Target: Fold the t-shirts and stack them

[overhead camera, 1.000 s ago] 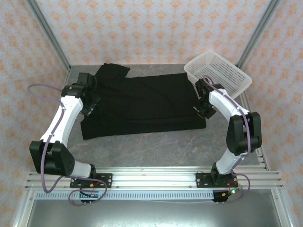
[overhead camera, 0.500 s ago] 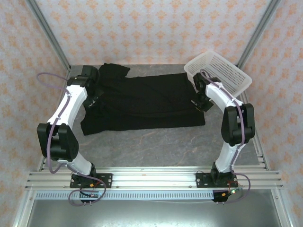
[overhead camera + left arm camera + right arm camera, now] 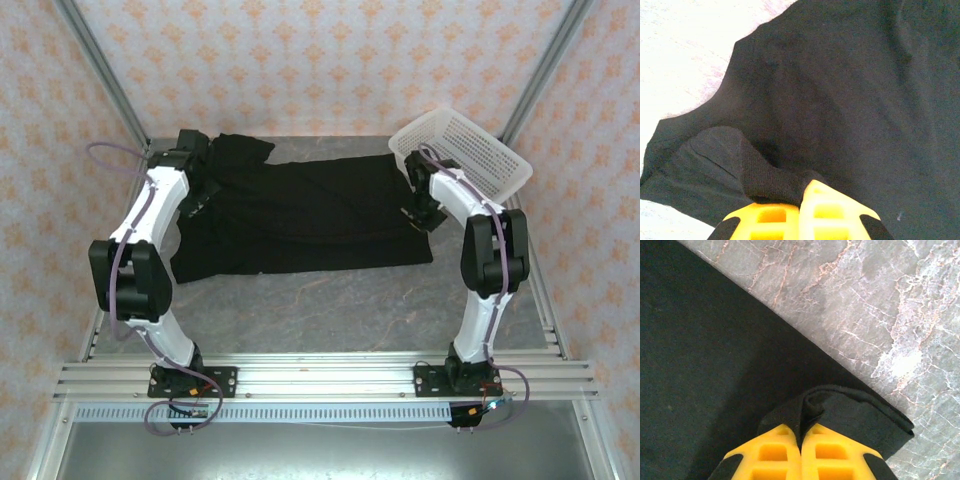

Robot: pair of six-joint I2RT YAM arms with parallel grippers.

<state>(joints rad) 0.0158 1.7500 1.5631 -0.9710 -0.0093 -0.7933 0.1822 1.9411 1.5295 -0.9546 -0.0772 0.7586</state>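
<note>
Left gripper (image 3: 802,194), right gripper (image 3: 801,429) farther back, pinching black t-shirt (image 3: 300,215)

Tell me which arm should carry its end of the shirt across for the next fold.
Probably the right: the right gripper is shut on a neat doubled edge of the t-shirt; the left gripper pinches bunched cloth by the sleeve.

Place: robot lab test cell.
Walls: patterned panels (image 3: 330,60) in alu frame posts (image 3: 100,75), booth-like.
Bench: marble-look tabletop (image 3: 330,310).
Rig: alu rail (image 3: 320,375) at near edge w/ two arms (image 3: 150,215) bolted on.
</note>
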